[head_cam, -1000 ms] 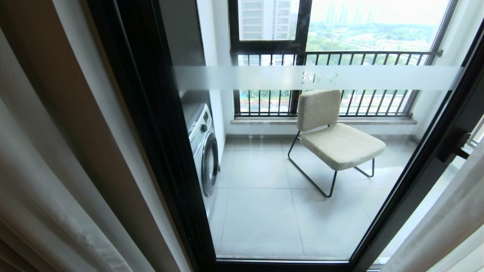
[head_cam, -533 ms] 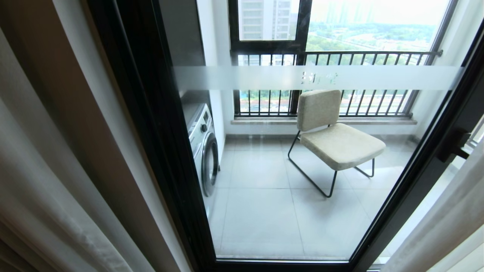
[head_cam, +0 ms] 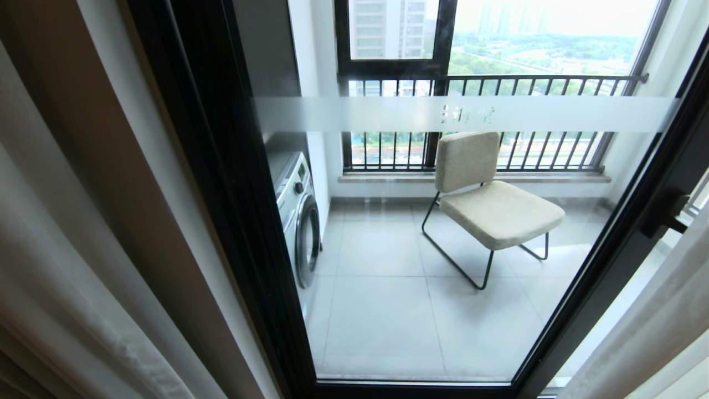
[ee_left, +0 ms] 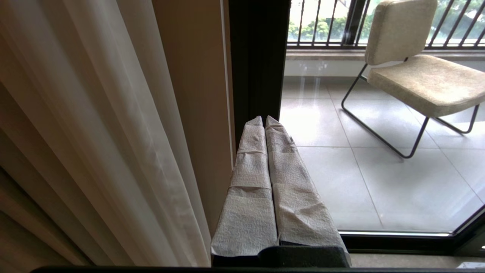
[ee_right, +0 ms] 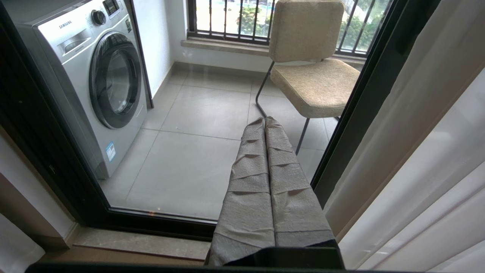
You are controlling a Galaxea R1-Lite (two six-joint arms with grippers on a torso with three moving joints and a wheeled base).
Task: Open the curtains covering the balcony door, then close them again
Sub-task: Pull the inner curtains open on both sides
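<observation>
The curtains hang drawn to both sides: a pale sheer and tan drape on the left [head_cam: 61, 238] and another on the right [head_cam: 659, 327]. Between them the balcony door [head_cam: 221, 166] stands uncovered, clear glass in a thick black frame with a frosted band [head_cam: 360, 113] across it. Neither arm shows in the head view. My left gripper [ee_left: 264, 119] is shut and empty, its cloth-wrapped fingers pointing at the door's left frame, beside the left curtain [ee_left: 94, 132]. My right gripper [ee_right: 264, 120] is shut and empty too, aimed at the glass near the right frame, with the right curtain [ee_right: 435, 151] beside it.
Behind the glass are a washing machine [head_cam: 299, 221] on the left, a beige chair [head_cam: 487, 205] on black metal legs, and a black-framed window with a barred railing [head_cam: 498, 83]. A black handle [head_cam: 664, 213] sits on the door's right frame. A stone sill [ee_right: 144, 242] runs below the door.
</observation>
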